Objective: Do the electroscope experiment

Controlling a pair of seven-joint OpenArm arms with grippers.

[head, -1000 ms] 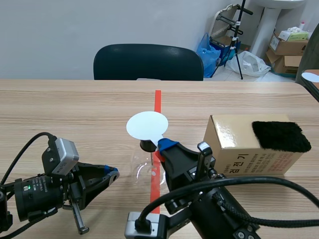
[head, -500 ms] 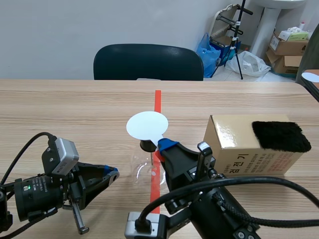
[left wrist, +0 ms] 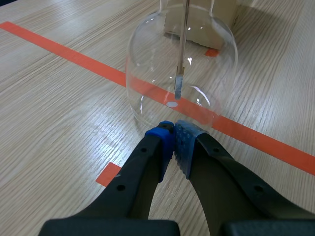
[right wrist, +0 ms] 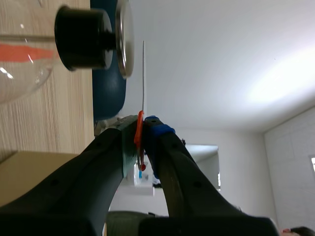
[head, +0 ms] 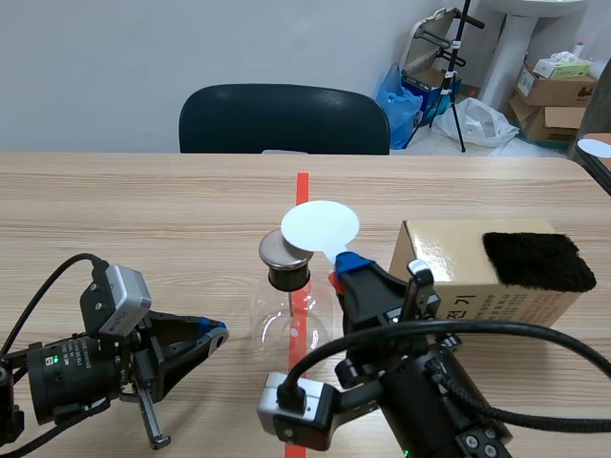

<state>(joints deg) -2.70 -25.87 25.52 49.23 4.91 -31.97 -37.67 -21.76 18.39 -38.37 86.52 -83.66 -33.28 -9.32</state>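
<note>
1. Clear glass electroscope flask stands at the centre of the scene view on the red tape line, with a black stopper and a metal cap plate on top.
2. The right gripper, at lower centre-right, pinches the handle of a white disc, which is held just above and to the right of the cap plate.
3. The left gripper, at lower left, has its pads pressed together on nothing, just beside the flask's base.
4. A cardboard box at mid-right carries a black fur pad.
</note>
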